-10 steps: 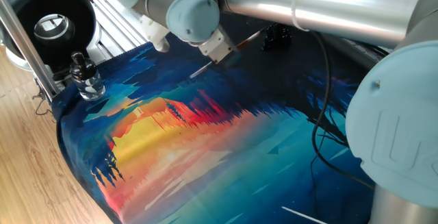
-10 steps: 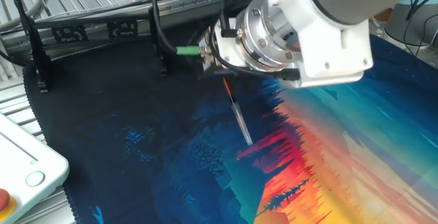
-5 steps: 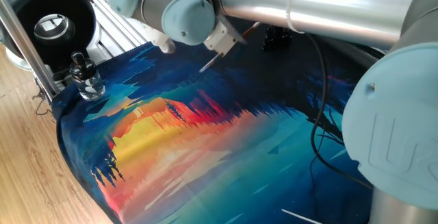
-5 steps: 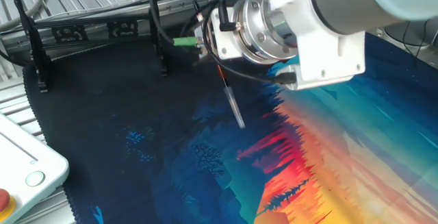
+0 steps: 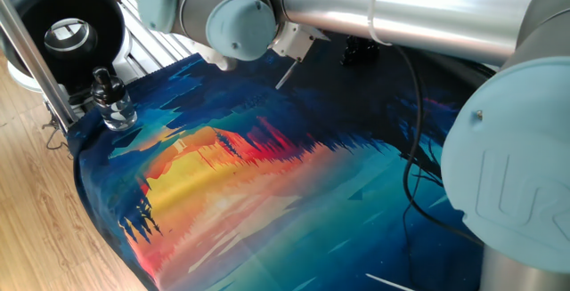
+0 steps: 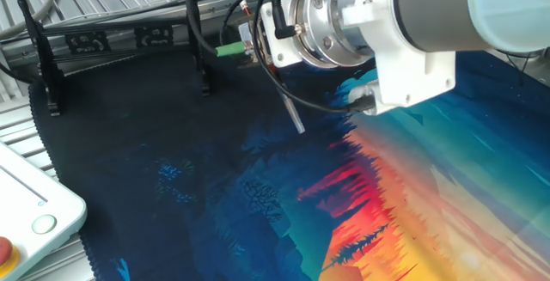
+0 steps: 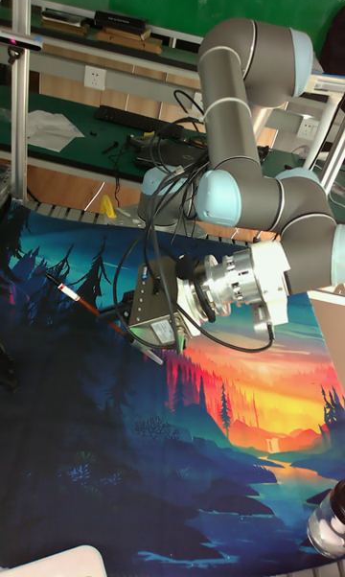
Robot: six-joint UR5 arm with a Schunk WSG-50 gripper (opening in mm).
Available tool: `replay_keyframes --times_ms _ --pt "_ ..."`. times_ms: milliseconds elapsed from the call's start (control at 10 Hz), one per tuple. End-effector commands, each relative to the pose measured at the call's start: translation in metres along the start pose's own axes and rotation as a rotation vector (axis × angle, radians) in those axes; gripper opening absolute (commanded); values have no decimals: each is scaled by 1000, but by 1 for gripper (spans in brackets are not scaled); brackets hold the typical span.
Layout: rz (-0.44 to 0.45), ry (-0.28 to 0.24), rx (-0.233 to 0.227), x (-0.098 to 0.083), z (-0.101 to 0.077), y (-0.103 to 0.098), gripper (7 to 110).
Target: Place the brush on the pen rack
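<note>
Clamping the brush (image 6: 290, 113) above the mat (image 6: 172, 178), the gripper (image 5: 296, 44) nears the pen rack (image 5: 360, 51).

In one fixed view the thin brush (image 5: 287, 75) shows only its pale lower end at upper centre; the rest is hidden behind the claw (image 5: 297, 44), whose jaws cannot be made out. The small black pen rack (image 5: 361, 51) is half covered by the silver arm tube. In the other fixed view the brush's middle vanishes behind the claw. In the tall fixed view a clear glass bottle (image 7: 330, 529) is cut off at the lower right corner.
</note>
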State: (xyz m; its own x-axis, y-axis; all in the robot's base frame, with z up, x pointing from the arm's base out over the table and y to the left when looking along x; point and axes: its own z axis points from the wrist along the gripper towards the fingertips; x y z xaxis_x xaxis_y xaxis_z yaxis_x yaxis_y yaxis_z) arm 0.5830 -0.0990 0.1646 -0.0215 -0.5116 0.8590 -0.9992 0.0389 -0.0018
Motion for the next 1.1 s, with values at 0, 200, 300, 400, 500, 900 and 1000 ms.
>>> replay_keyframes --times_ms 0,200,300,400,500,900,1000 --pt "-26 64 -14 17 0 3 7" --pt "-46 80 1 21 0 -1 7" --pt "-59 63 8 16 0 -3 7" --pt "-66 42 10 11 1 -3 7" --pt "-62 20 8 6 1 -3 7" --pt "27 -213 -80 -52 -6 19 7" --pt "60 -265 -98 -65 -9 22 7"
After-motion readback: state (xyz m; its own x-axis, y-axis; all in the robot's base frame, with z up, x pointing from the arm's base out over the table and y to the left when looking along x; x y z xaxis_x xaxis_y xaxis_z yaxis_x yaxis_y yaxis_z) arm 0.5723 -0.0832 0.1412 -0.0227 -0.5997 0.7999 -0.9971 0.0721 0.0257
